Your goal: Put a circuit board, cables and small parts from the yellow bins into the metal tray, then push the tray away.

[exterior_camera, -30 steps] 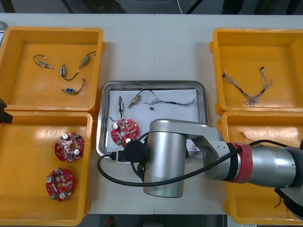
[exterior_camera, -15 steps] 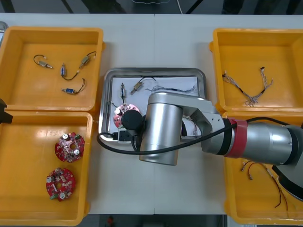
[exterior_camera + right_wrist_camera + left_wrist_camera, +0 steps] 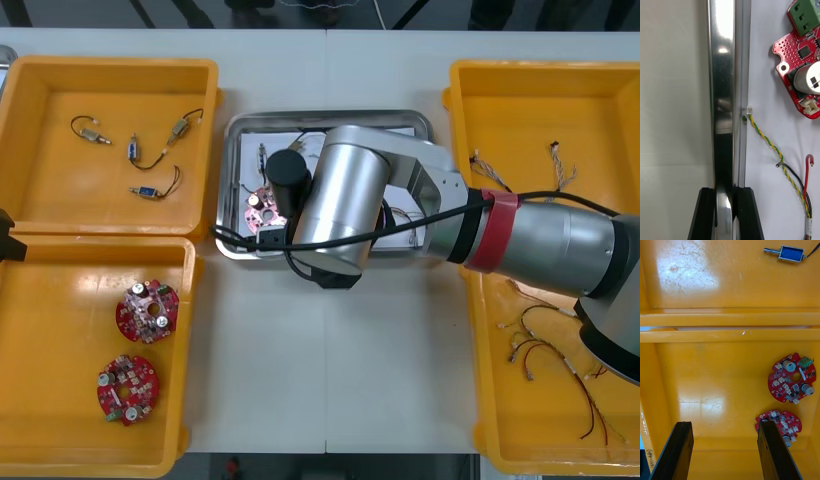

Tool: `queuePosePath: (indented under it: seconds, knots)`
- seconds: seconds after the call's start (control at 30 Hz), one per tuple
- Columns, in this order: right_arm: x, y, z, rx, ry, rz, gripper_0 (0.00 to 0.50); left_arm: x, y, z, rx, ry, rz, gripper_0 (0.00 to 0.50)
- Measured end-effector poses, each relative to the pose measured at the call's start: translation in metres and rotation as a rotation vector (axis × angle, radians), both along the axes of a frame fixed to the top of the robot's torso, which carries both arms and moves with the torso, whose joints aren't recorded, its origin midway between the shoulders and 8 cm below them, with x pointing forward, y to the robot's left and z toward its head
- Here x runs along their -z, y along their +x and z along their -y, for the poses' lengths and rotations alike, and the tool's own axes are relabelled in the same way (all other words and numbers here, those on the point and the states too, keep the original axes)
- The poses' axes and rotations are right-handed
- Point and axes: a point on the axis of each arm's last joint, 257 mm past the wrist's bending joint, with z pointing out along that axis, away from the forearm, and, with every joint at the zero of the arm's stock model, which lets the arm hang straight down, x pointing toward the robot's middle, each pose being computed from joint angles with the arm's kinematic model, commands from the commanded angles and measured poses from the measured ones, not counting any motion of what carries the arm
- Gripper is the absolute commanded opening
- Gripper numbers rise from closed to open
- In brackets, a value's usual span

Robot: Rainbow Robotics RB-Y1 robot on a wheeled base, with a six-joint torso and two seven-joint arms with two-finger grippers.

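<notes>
Displacement: metal tray moved toward the far edge of the table; right gripper, on its rim, advanced with it.

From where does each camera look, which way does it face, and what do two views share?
Front view: above the arms, facing steeply down at the table; right arm lies across the metal tray.
Right wrist view: on that wrist, facing along the tray's rim; right gripper clamps it.
Left wrist view: on that wrist, facing into a yellow bin; left gripper, fingers open.
Shared: front and left wrist views show that bin's two circuit boards.
</notes>
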Motion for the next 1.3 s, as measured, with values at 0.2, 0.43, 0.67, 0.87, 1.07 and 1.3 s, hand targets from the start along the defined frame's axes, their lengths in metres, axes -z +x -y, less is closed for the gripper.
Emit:
queuePosePath:
  seconds: [0.2, 0.43, 0.67, 0.87, 1.07, 1.3]
  knots:
    - [-0.018, 0.031, 0.008, 0.000, -0.015, 0.021, 0.000, 0.000, 0.000, 0.000, 0.000, 0.000, 0.000, 0.500]
    - [-0.030, 0.055, 0.014, 0.033, -0.021, 0.033, 0.000, 0.000, 0.000, 0.000, 0.000, 0.000, 0.000, 0.500]
    - [-0.036, 0.068, 0.010, 0.077, 0.016, 0.034, 0.000, 0.000, 0.000, 0.000, 0.000, 0.000, 0.000, 0.500]
    - [-0.039, 0.082, 0.004, 0.090, 0.051, 0.059, 0.000, 0.000, 0.000, 0.000, 0.000, 0.000, 0.000, 0.500]
    - [-0.040, 0.087, 0.002, 0.093, 0.055, 0.065, 0.000, 0.000, 0.000, 0.000, 0.000, 0.000, 0.000, 0.500]
    - [-0.047, 0.092, -0.002, 0.058, 0.052, 0.087, 0.000, 0.000, 0.000, 0.000, 0.000, 0.000, 0.000, 0.500]
